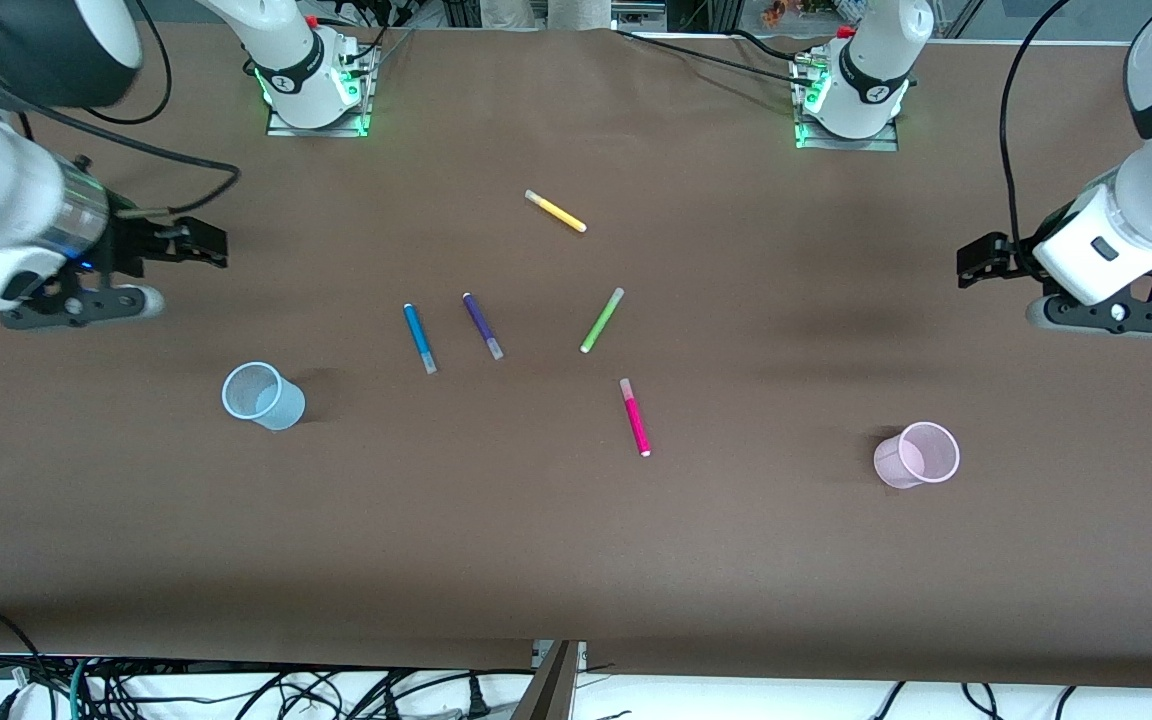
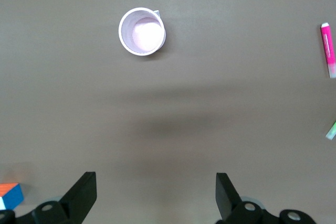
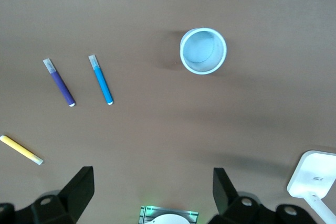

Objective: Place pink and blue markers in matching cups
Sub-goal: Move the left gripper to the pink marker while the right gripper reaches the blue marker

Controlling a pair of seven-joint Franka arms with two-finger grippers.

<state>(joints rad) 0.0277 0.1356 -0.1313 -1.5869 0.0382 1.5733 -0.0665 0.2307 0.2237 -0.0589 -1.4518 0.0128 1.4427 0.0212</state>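
Five slim felt-tip markers are left lying flat on the brown surface [image 1: 576, 560], none yet gripped. The left gripper [image 2: 156, 192] is held with jaws spread wide and empty; ahead of them the pale pink ribbed plastic cup [image 2: 142, 31] stands upright, the magenta-pink marker [image 2: 328, 50] well off to one side. The right gripper [image 3: 152, 188] is likewise held wide and empty, with the pale blue ribbed plastic cup [image 3: 203, 51] and bright blue marker [image 3: 101, 80] ahead, probably so each arm serves its own colour.

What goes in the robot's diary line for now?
left hand open, moving | right hand open, moving | pink marker, blue marker on table
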